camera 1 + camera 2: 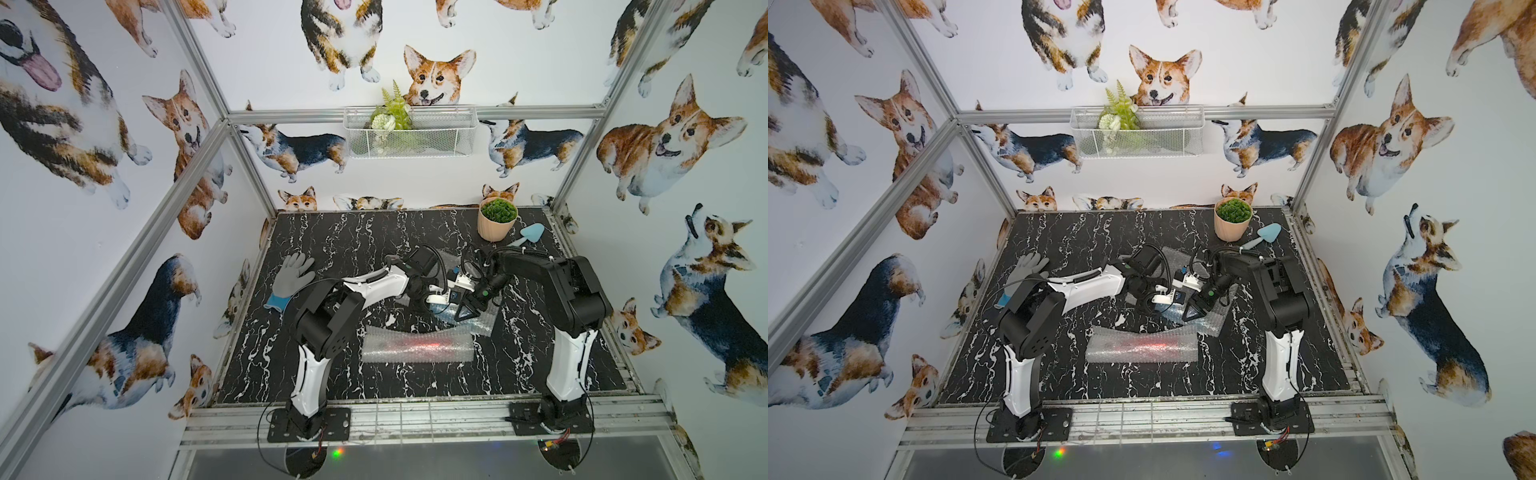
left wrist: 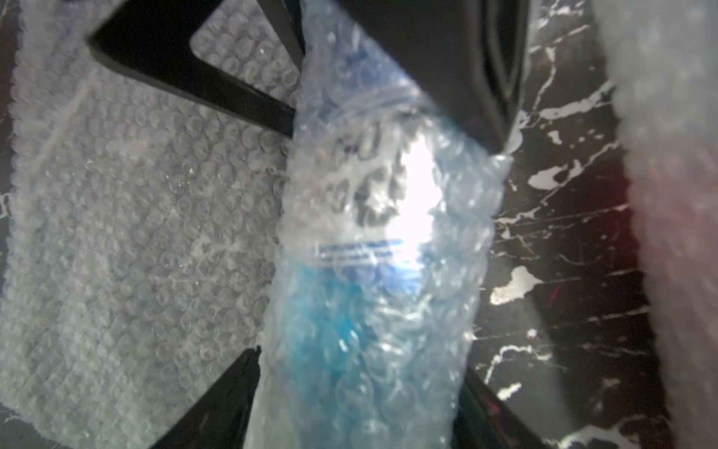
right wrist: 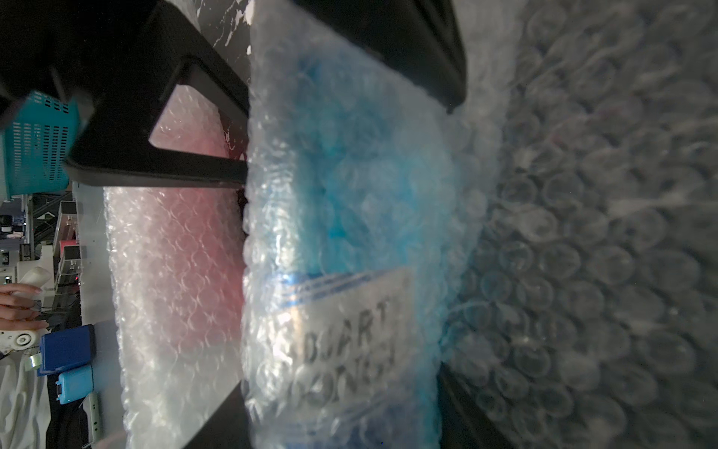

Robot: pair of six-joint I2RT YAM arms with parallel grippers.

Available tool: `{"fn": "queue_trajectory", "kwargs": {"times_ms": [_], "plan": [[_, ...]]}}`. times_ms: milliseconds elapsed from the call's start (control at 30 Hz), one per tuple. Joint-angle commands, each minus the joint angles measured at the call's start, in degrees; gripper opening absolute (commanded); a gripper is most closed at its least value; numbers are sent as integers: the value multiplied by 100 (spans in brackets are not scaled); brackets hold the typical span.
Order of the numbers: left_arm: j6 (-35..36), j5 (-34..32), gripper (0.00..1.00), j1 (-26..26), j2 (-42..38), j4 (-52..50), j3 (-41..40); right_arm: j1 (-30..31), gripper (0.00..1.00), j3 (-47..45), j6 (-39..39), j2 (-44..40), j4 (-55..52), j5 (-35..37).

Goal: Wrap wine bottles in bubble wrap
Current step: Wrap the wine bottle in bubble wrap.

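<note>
In the middle of the tabletop (image 1: 332, 249) the blue bottle (image 2: 373, 233) lay on its side, part-rolled in bubble wrap (image 2: 136, 233). Its length ran across, alongside the wrapped red bottle (image 1: 415, 345) nearer the front edge. The left gripper (image 2: 357, 361) straddled its blue body end and the right gripper (image 3: 342, 379) its label end, both equally near. Their jaws flanked the roll and touched the film, though I couldn't tell whether either truly squeezed. The loose wrap lay flat on the far side, so rolling would likely go that way

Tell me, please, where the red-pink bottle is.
The red-pink bottle lies wrapped in bubble wrap at the table's front middle, just nearer than the blue bottle, in both top views.
</note>
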Motion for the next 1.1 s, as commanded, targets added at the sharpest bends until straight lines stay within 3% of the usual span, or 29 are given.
{"fn": "queue_trajectory", "kwargs": {"times_ms": [0, 133, 233, 300, 433, 567, 733, 900, 1067], "plan": [[210, -4, 70, -5, 43, -440, 84, -14, 62, 10, -141, 11, 57, 324], [143, 139, 58, 0, 83, -457, 94, -26, 68, -30, -57, -139, 230, 310], [8, 252, 51, -3, 279, -832, 430, -42, 89, -211, 72, -503, 581, 427], [-104, 212, 50, -8, 331, -987, 551, -48, 93, -441, 75, -870, 871, 662], [-165, 298, 49, 18, 361, -1168, 607, -186, 93, -854, 215, -1589, 1334, 858], [-262, 449, 48, 52, 417, -1289, 672, -267, 94, -1608, 120, -2525, 1746, 1561], [-302, 628, 48, 115, 668, -1801, 1098, -262, 94, -2994, 399, -4556, 2616, 2016], [-384, 783, 48, 136, 803, -2102, 1396, 494, 96, -3989, -311, -6143, 3080, 2760], [-411, 861, 48, 167, 939, -2460, 1645, 1375, 96, -4313, -1034, -6033, 3809, 3564]]}}
